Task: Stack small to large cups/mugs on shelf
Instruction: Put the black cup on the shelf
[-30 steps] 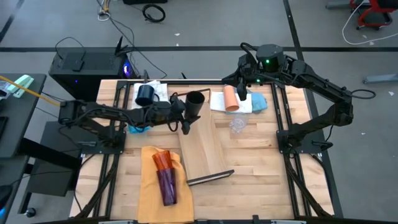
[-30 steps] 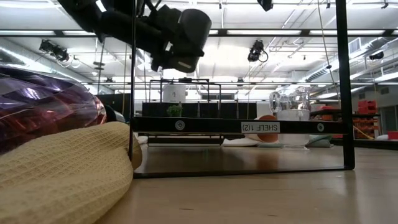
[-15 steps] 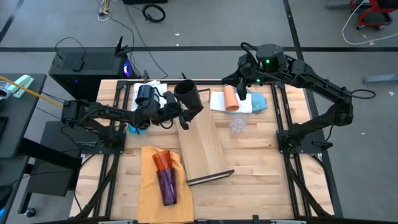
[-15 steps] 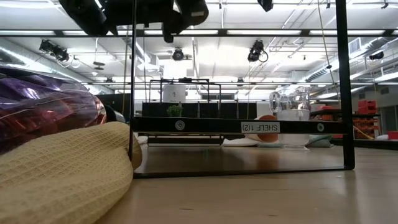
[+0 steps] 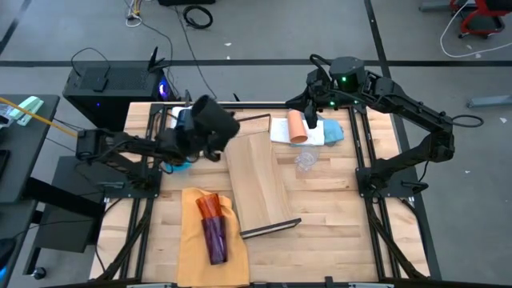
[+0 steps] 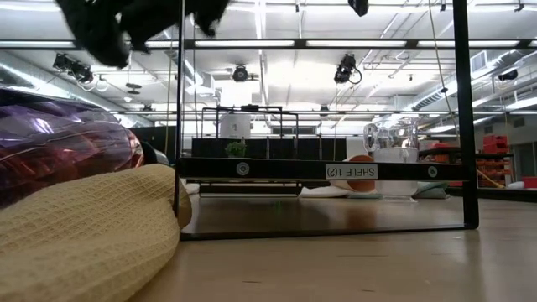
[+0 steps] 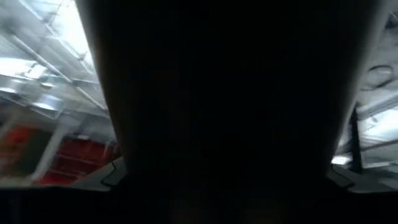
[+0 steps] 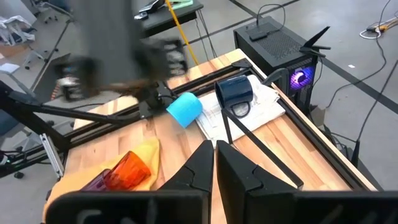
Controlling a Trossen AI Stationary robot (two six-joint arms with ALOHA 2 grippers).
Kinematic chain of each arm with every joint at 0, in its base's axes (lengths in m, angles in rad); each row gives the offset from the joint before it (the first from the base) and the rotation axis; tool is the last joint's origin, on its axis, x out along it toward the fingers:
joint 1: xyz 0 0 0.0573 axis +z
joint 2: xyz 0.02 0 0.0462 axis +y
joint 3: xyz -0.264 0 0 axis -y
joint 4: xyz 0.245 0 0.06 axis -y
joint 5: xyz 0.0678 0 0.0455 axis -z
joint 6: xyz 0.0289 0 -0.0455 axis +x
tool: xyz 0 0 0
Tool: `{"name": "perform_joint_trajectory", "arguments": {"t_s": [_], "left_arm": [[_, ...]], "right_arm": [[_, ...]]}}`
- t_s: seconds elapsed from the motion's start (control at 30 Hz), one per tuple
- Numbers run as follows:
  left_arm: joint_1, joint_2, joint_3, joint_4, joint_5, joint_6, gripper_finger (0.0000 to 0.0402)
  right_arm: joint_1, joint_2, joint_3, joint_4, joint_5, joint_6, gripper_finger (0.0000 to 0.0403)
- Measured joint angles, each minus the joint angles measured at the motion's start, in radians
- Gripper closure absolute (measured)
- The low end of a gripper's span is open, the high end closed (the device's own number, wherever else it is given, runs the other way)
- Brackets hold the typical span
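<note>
Left hand wrapped wide around black cup, raised beside shelf; right hand closed, empty.

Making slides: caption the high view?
Left gripper lifts black cup beside the shelf; right gripper waits.

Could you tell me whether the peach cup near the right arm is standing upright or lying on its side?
Lying on its side. From above, the peach cup shows its full length across the white cloth, not a round rim.
</note>
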Motion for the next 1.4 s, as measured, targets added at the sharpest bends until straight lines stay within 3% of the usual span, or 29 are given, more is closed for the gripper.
{"name": "perform_joint_trajectory", "arguments": {"t_s": [0.23, 0.43, 0.8, 1.13, 1.4], "left_arm": [[0.008, -0.161, -0.239, 0.001, -0.046, 0.029, 0.0115], [0.029, -0.182, -0.359, -0.162, -0.110, -0.024, 0.0115], [0.033, -0.149, -0.298, -0.458, -0.138, 0.008, 0.0114], [-0.014, 0.049, -0.296, -0.287, -0.184, -0.017, 0.0114], [-0.054, 0.168, -0.243, -0.289, -0.235, 0.030, 0.0114]], "right_arm": [[-0.018, 0.000, 0.000, 0.008, -0.001, -0.002, 0.0379], [-0.048, 0.000, 0.000, 0.017, 0.000, 0.004, 0.0379], [-0.047, 0.000, 0.000, 0.049, 0.000, 0.038, 0.0379], [-0.045, 0.000, 0.000, 0.059, 0.000, 0.056, 0.0379], [-0.044, 0.000, 0.000, 0.059, 0.000, 0.060, 0.0379]]}}
